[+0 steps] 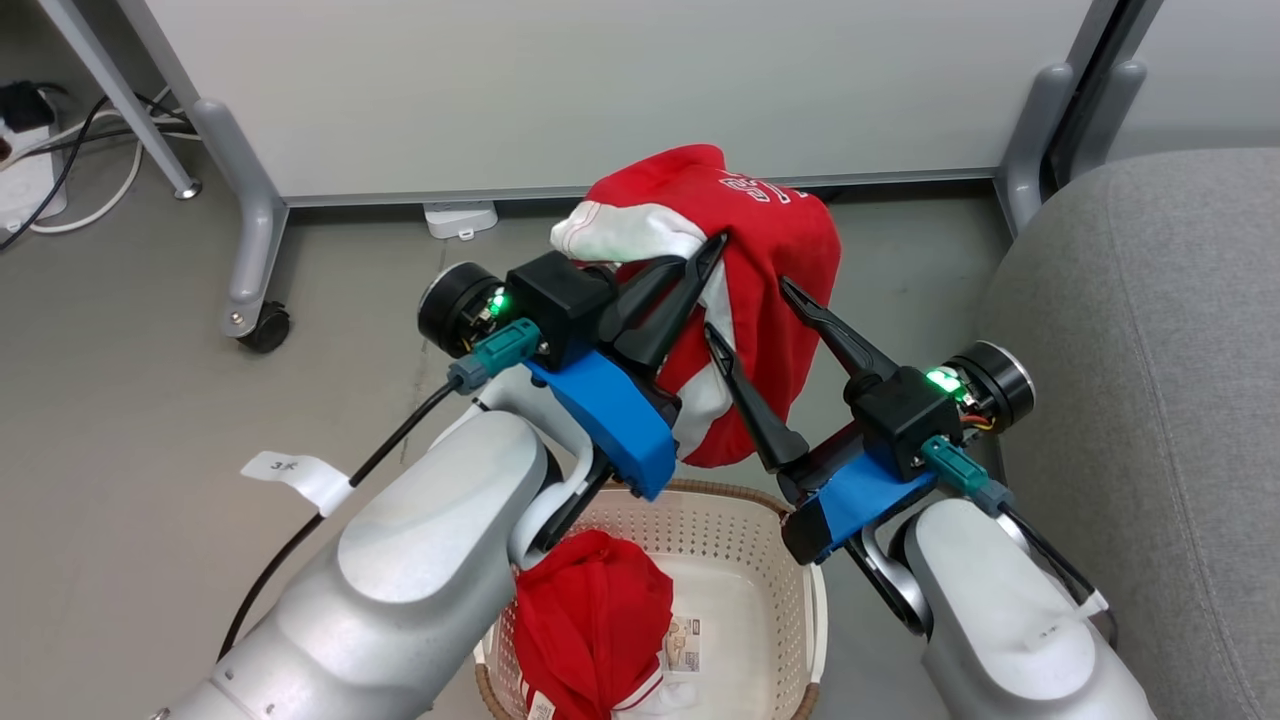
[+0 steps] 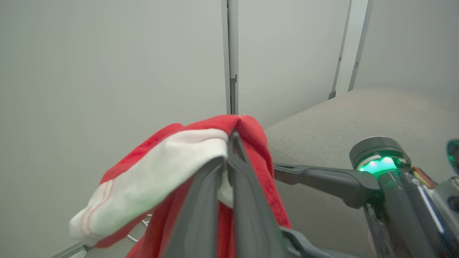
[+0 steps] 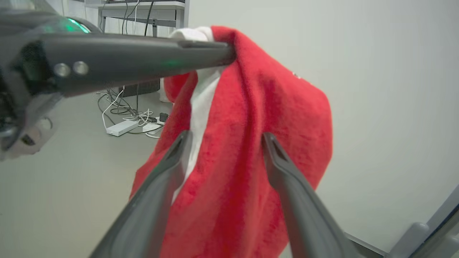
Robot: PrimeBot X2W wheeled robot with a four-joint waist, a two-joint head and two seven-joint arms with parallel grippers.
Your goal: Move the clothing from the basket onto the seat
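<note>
A red jersey (image 1: pixel 770 290) with white trim hangs in the air above the basket (image 1: pixel 745 530), pinched near its top by my shut left gripper (image 1: pixel 712 248). In the left wrist view the left gripper (image 2: pixel 229 143) has its fingers closed on the fold of red and white cloth (image 2: pixel 172 168). My right gripper (image 1: pixel 748 312) stands open just beside the hanging jersey, fingers spread in front of the cloth (image 3: pixel 247 143) without holding it. A second red jersey (image 1: pixel 590 625) lies bunched in the basket's left half. The grey seat (image 1: pixel 1150 380) stands to the right.
A white partition panel on grey wheeled legs (image 1: pixel 250 260) stands behind the jersey. Cables and a power strip (image 1: pixel 30 180) lie on the floor at far left. A printed label (image 1: pixel 685 645) shows on the basket's floor.
</note>
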